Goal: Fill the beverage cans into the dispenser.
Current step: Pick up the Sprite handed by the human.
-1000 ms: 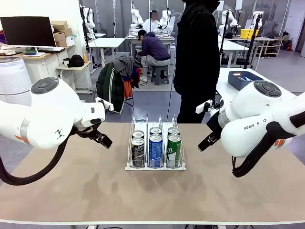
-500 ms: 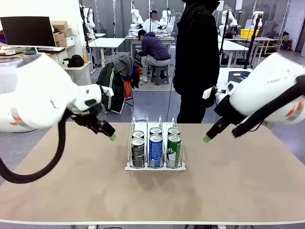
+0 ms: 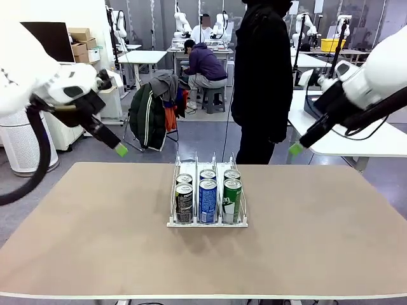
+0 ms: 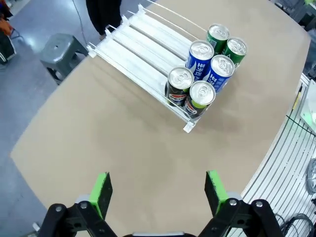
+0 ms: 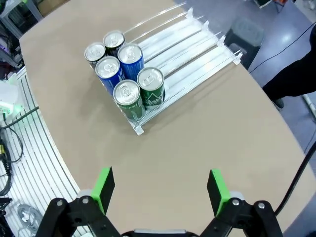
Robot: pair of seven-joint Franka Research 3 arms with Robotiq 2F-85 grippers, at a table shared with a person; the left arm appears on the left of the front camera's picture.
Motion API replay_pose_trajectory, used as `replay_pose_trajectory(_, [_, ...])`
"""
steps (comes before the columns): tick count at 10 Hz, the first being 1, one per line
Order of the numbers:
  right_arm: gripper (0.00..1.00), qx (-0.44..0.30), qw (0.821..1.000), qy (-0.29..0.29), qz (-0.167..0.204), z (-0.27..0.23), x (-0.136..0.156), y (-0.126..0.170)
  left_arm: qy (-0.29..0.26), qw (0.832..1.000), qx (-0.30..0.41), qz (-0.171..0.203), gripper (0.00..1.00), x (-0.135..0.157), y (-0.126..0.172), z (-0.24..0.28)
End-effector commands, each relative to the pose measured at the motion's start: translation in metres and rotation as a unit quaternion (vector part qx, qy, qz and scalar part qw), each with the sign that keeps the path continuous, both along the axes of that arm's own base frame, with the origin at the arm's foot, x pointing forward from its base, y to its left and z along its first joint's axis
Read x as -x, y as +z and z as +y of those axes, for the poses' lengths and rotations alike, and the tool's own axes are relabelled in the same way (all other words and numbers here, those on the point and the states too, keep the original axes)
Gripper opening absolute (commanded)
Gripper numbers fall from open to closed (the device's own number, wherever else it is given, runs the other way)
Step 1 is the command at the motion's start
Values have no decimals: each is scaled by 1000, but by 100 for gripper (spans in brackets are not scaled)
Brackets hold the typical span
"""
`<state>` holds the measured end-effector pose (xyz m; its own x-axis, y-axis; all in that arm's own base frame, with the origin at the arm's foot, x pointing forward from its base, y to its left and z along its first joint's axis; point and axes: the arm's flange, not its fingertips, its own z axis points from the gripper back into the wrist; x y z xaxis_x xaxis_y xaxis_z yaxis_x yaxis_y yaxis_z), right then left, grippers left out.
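Front view has the dispenser sitting at the middle of the tan table, its three lanes running from near to far. Six beverage cans stand upright in it, two per lane, packed at the near end and touching front to back. The left lane holds the black cans, the middle lane the blue-and-white cans, and the right lane the green cans. Behind them, in the wrist views, the white lane floors stretch on toward the far edge of the table. The left gripper hangs in the air above the far left of the table, well apart from the rack, its fingers slanting down toward the table. The right gripper hangs likewise above the far right of the table, also well apart from the rack. In the left wrist view the left gripper's green pads stand wide apart with bare tabletop between them, and the cans lie far ahead. The right wrist view shows the same of the right gripper's pads: spread wide over bare table. A person in dark clothes stands at the far side, just behind the rack.
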<state>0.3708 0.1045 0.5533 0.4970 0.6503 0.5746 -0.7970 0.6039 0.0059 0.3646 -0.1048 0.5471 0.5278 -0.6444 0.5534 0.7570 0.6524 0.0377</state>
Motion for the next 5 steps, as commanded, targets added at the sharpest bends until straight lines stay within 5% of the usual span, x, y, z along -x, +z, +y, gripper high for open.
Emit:
replay_pose_trajectory(1, [100, -20, 1000, 3, -6, -18, 1, 19, 6, 999, -34, -28, 100, 9, 19, 11])
replay_pose_trajectory(4, [100, -35, 998, -45, -31, -39, 6, 46, 34, 995, -60, -70, 100, 14, 32, 21])
replay_pose_trajectory(5, [100, -17, 999, -22, -26, -27, 4, 38, 10, 998, -31, -50, 100, 9, 36, 19])
